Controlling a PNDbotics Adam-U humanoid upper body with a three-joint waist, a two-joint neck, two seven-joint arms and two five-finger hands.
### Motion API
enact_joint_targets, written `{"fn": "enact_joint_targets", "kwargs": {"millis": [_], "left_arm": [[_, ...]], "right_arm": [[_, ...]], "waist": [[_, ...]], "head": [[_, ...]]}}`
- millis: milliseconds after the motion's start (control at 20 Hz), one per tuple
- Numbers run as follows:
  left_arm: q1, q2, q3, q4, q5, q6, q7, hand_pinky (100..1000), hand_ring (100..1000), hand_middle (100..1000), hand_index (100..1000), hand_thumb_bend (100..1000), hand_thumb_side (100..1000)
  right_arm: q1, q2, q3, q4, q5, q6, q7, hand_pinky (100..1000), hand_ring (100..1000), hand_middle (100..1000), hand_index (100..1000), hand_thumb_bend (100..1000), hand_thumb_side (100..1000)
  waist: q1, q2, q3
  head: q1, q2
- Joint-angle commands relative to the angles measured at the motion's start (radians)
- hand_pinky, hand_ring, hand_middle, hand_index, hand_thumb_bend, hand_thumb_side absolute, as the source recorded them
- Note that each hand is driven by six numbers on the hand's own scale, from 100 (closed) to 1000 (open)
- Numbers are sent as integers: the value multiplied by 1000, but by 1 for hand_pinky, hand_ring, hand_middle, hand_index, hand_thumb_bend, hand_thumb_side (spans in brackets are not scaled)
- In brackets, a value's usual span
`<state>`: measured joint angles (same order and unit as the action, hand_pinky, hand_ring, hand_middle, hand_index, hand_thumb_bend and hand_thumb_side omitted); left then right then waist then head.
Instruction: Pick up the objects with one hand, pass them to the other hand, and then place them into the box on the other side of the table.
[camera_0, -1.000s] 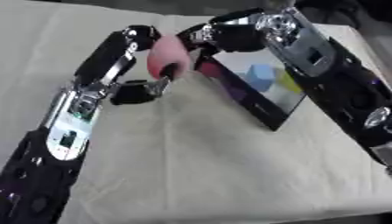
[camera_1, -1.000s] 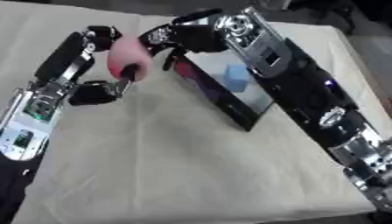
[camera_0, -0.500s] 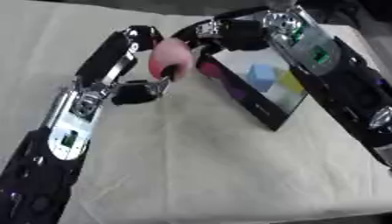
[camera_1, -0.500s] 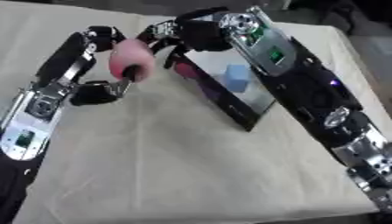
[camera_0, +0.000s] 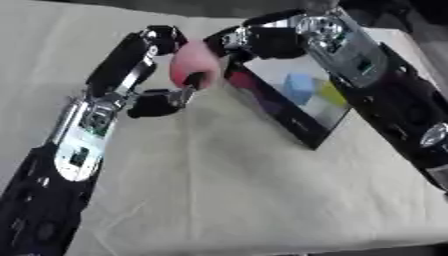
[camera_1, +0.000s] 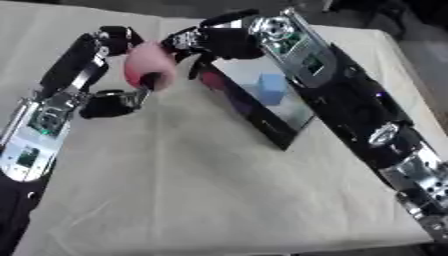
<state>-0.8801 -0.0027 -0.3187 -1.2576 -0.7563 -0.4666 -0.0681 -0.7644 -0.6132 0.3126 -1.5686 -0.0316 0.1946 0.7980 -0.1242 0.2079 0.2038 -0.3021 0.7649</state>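
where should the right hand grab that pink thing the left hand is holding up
On the bare upper right side of the pink object, coming from the right. The left hand covers its lower left, and the right hand is already beside that free side, near the box.

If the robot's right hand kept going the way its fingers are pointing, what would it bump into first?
Probably the pink object, held by the left hand. The right hand reaches leftward toward it from above the box. They look nearly touching, though depth is hard to judge.

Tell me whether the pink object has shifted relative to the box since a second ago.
No. The pink object sits just left of the box's near corner as before, held between the left hand and the right hand.
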Motion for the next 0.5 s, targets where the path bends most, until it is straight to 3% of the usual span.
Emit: {"fn": "enact_joint_targets", "kwargs": {"millis": [50,500], "left_arm": [[-24,-10,-4,-29,-2,-7,11,706,639,568,520,100,367],[-21,-10,-9,-33,-5,-14,12,705,640,569,521,100,350]], "right_arm": [[-13,-24,-1,-1,23,-12,6,818,1000,985,1000,100,1000],[-11,-18,3,7,35,-31,21,813,1000,959,1000,100,1000]], "waist": [[-12,-25,-1],[-14,-23,0]], "head": [[-4,5],[-2,5]]}}
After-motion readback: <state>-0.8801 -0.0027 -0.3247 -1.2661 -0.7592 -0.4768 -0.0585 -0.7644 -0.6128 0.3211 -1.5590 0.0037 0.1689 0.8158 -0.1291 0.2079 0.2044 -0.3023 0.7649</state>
